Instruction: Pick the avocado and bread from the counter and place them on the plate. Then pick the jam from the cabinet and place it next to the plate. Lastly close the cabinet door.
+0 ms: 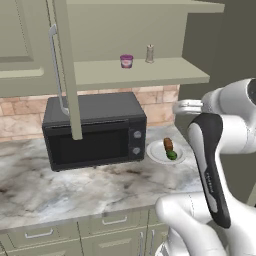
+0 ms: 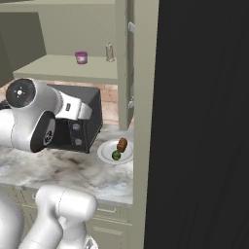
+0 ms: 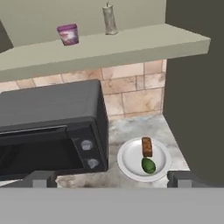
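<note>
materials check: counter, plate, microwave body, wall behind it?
Counter: looks like polished marble, grey-white with dark veins. Plate: probably glazed ceramic, smooth white-grey with a raised rim. Microwave: seems matte black painted metal or plastic; render leaves it open. Wall: tan brick or stone tile, pale grout lines.

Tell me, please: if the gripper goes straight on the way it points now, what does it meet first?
Probably the brick wall beside the microwave, though depth is unclear. The open gripper holds nothing.
</note>
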